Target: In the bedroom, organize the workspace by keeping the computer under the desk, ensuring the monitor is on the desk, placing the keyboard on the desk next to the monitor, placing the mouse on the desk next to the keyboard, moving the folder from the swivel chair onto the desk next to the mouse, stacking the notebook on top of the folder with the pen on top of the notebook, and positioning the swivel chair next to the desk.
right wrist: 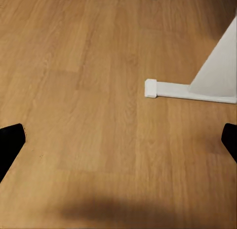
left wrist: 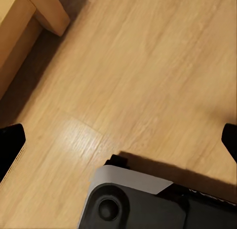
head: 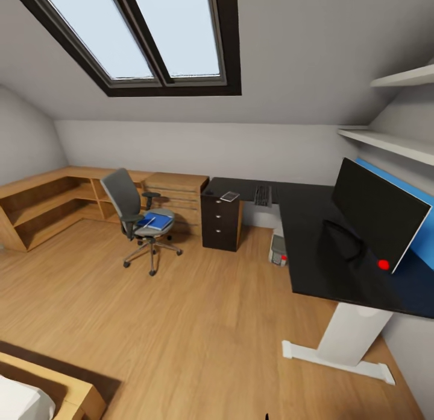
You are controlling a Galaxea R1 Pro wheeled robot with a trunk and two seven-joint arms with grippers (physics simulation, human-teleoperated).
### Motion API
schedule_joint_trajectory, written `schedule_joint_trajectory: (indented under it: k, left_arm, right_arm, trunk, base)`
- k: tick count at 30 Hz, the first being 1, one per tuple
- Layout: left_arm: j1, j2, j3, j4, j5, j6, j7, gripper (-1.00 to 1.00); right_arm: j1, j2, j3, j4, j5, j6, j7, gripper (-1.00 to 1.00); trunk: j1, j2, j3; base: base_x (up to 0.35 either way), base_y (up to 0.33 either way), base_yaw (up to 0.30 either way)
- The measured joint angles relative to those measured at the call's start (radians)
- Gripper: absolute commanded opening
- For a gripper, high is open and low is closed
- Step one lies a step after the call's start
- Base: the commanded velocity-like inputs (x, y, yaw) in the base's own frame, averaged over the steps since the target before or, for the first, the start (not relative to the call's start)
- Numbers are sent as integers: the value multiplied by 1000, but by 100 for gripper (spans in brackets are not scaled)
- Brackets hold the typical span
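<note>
Surveying the bedroom from a distance: flat bright blue folder (head: 158, 222) lies on the grey padded swivel chair (head: 134, 216), dark notebook and pen apparently atop it, well apart from the glossy black tabletop (head: 313, 239). Judged thin, light, slightly flexible; best pinched at an overhanging edge. Left tool (left wrist: 118, 140) and right tool (right wrist: 118, 140) both hang spread wide over floor, empty.
</note>
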Motion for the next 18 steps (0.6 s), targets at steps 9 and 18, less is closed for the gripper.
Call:
schedule_joint_trajectory:
  k: [9,18]
  left_arm:
    - [0,0,0,0,1,0,-13,100]
    - [0,0,0,5,1,0,-13,100]
  right_arm:
    - [0,1,3,0,2,0,2,100]
    - [0,1,3,23,3,-1,4,100]
  trunk:
    - [0,0,0]
    - [0,0,0]
  base:
    - [262,238,-26]
    - [265,236,-237]
